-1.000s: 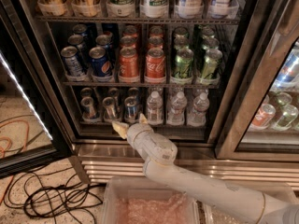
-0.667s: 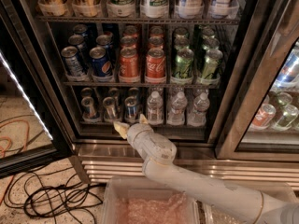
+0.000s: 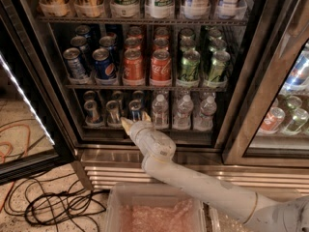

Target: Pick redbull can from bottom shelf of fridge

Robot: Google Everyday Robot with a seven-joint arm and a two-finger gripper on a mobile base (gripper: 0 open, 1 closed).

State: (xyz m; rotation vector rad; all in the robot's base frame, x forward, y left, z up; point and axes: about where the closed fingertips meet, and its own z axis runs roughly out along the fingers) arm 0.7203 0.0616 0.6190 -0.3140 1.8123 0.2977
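The fridge (image 3: 240, 114) stands open. Several slim silver-and-blue redbull cans stand at the left of its bottom shelf (image 3: 99, 128); the front ones are at left (image 3: 91, 112), middle (image 3: 113, 113) and right (image 3: 135, 110). My gripper (image 3: 134, 124) is at the shelf's front edge, right in front of the rightmost front redbull can. Its pale fingers (image 3: 126, 124) are spread open on either side of the can's base and hold nothing.
Small water bottles (image 3: 183, 112) fill the right of the bottom shelf. Pepsi (image 3: 104, 64), red (image 3: 161, 66) and green cans (image 3: 189, 65) sit on the rack above. The glass door (image 3: 26, 105) is open at left. Cables (image 3: 53, 208) lie on the floor. A plastic bin (image 3: 113, 211) sits below my arm. A neighbouring cooler (image 3: 289, 110) is at right.
My gripper has moved a little forward, closer in on the rightmost front redbull can. The cans have not moved.
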